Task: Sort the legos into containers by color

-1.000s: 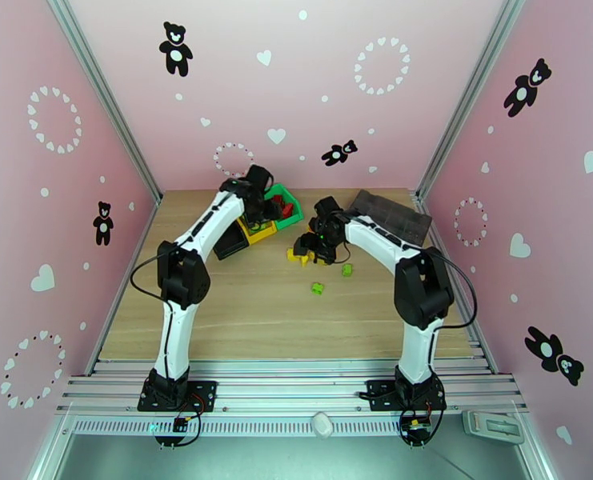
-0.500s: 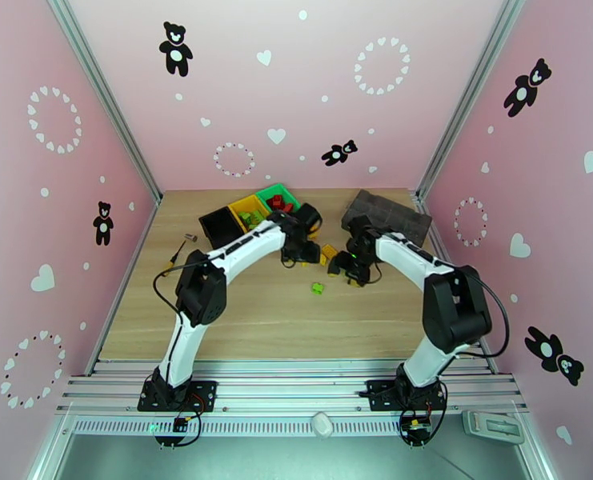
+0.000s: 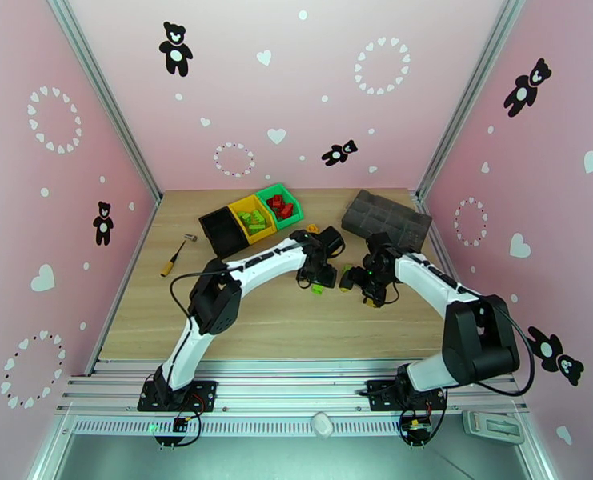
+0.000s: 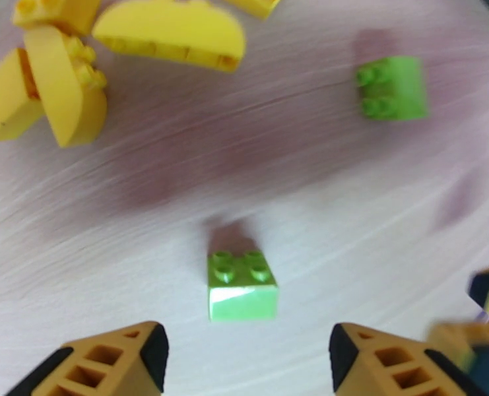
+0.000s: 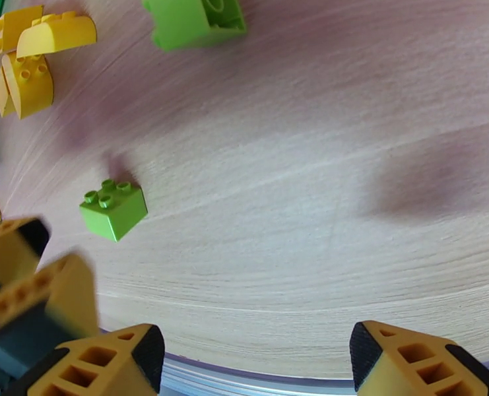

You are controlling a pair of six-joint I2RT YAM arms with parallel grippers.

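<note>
A light green lego (image 4: 241,285) lies studs-up on the wood just ahead of my left gripper (image 4: 244,364), which is open and holds nothing. A second green lego (image 4: 392,87) lies farther off, and several yellow legos (image 4: 59,80) are heaped at the upper left. My right gripper (image 5: 257,364) is open over bare wood, with the green lego (image 5: 113,209) to its left. From above, both grippers (image 3: 318,278) (image 3: 358,280) meet near the green lego (image 3: 318,289). The containers stand in a row: black (image 3: 222,230), yellow (image 3: 252,218) holding green bricks, green (image 3: 280,206) holding red ones.
A dark grey compartmented tray (image 3: 386,218) sits at the back right. A yellow-handled screwdriver (image 3: 174,258) lies on the left of the table. The left gripper's fingers (image 5: 26,285) show close beside my right gripper.
The left arm swung from the bins out to the middle of the table. The right arm drew back from the yellow pile. Both grippers now hover by the green bricks.
</note>
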